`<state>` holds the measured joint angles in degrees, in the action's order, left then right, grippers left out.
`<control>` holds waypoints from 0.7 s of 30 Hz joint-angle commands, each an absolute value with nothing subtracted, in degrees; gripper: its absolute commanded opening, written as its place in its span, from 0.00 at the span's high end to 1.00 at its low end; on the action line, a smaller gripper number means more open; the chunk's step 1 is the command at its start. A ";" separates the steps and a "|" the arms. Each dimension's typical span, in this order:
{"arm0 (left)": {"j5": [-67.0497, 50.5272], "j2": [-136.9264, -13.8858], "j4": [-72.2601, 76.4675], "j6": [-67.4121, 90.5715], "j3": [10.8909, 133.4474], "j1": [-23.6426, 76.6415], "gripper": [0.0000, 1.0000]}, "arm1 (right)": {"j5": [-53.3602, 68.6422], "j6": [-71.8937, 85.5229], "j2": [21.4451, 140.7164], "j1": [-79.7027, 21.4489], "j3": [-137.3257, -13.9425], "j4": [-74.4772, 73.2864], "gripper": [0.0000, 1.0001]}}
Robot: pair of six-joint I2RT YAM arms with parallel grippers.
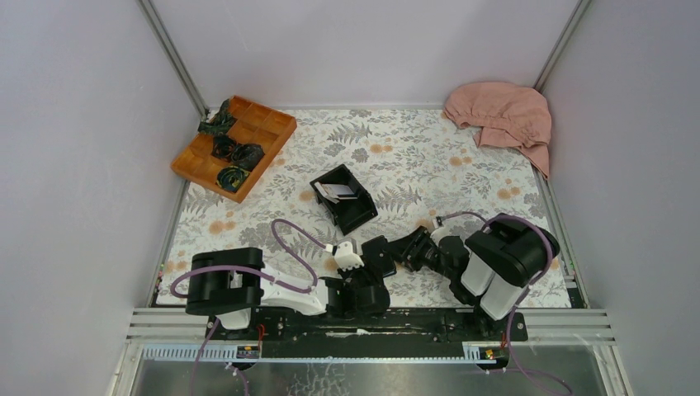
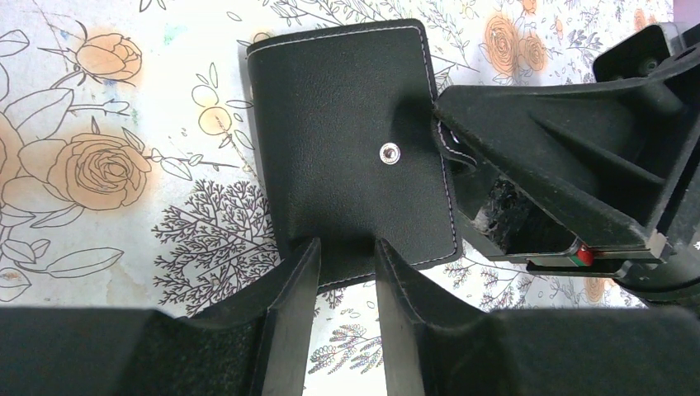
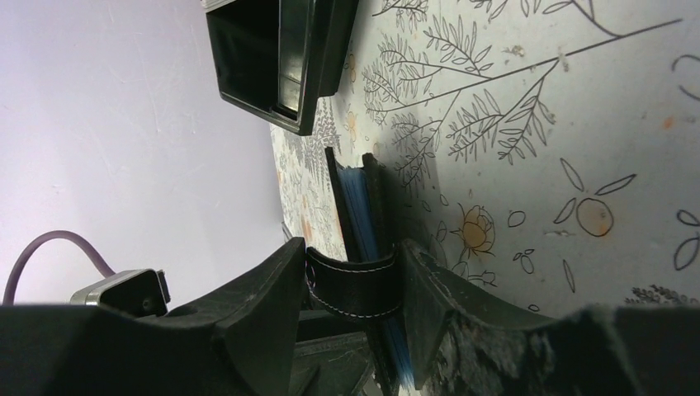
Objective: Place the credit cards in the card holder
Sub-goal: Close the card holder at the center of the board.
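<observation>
Card holder [image 2: 338, 124] sat at the near edge of the tabletop [image 1: 413, 157], between the two arms. It was folded, and its snap [image 2: 388, 153] was unfastened. The left fingers [image 2: 289, 297] stood apart with an open gap between them, their tips over the holder's near edge. Whether they pressed down on it could not be told. From the right, the right fingers [image 3: 256, 322] were closed across the holder's thickness at the clasp tab [image 3: 355, 285], which filled the gap and touched both. The blue-grey pockets showed edge-on beyond them.

Farther back, near the middle, the black open-topped box [image 1: 357, 216] lay tilted with the credit cards [image 1: 337, 191] inside it, well apart from the holder. At the far left stood a wooden compartment tray [image 1: 191, 161] holding dark bundles, and at the far right lay a pink cloth [image 1: 499, 115].

The likely trouble was the clasp. If the left fingers did not pin the holder firmly, a pull on the tab could drag or flip the whole holder instead of opening it. The narrow tab could also slip free. With the two wrists so close together, a careless turn could knock one against the other.
</observation>
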<state>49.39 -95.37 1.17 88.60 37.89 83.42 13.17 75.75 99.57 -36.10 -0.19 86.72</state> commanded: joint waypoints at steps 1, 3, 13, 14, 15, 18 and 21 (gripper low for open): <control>45.62 -98.77 -10.11 86.39 34.36 81.37 0.60 | 13.35 73.68 94.09 -36.39 5.40 84.66 0.49; 45.63 -98.69 -10.23 86.08 34.54 81.30 0.60 | 13.07 72.65 91.81 -36.68 4.96 80.97 0.49; 46.45 -98.10 -9.91 85.46 34.67 81.14 0.60 | 11.92 69.51 88.60 -38.79 1.81 70.97 0.49; 46.46 -98.09 -9.83 85.29 34.63 81.13 0.60 | 11.75 69.45 89.19 -39.29 1.49 71.13 0.49; 46.34 -98.15 -9.69 85.12 34.63 81.11 0.60 | 11.51 69.47 89.73 -39.81 1.21 71.43 0.49; 46.25 -97.91 -9.43 84.99 34.34 80.99 0.60 | 10.66 69.73 91.41 -41.36 0.50 72.29 0.50; 46.18 -97.62 -9.19 85.03 33.96 81.03 0.61 | 10.05 70.00 92.41 -42.17 0.12 73.51 0.50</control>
<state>48.95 -94.96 1.37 88.03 37.82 82.76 11.60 70.96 90.76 -40.53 -0.21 72.40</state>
